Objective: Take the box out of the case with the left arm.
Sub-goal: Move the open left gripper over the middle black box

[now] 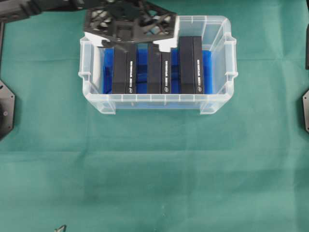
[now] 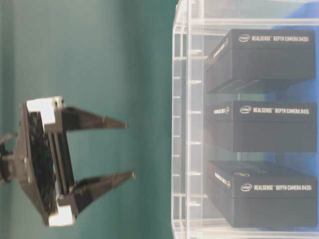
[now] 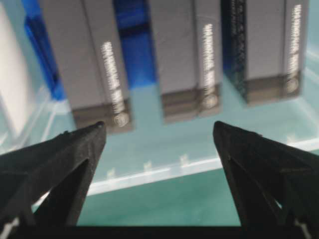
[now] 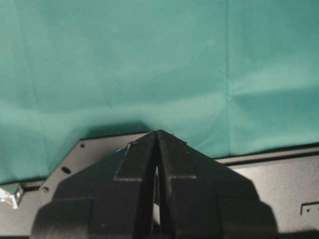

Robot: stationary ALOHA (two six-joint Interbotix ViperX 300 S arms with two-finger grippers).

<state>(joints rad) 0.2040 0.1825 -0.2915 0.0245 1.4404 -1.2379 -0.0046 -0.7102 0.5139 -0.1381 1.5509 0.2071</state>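
The clear case (image 1: 154, 102) with a blue lining stands at the back middle of the green cloth. Three black boxes stand in a row inside it: left (image 1: 124, 72), middle (image 1: 159, 72) and right (image 1: 191, 65). My left gripper (image 1: 137, 46) hovers above the case's back left part, open, with nothing between its fingers. In the left wrist view the left gripper (image 3: 159, 127) frames the near case rim (image 3: 164, 172), with the left box (image 3: 94, 64) and middle box (image 3: 184, 59) beyond it. My right gripper (image 4: 157, 133) is shut and empty, away from the case.
Green cloth (image 1: 154, 174) covers the table around the case. Black base plates sit at the left edge (image 1: 6, 108) and right edge (image 1: 305, 111). Under the right gripper lies a black plate (image 4: 279, 184).
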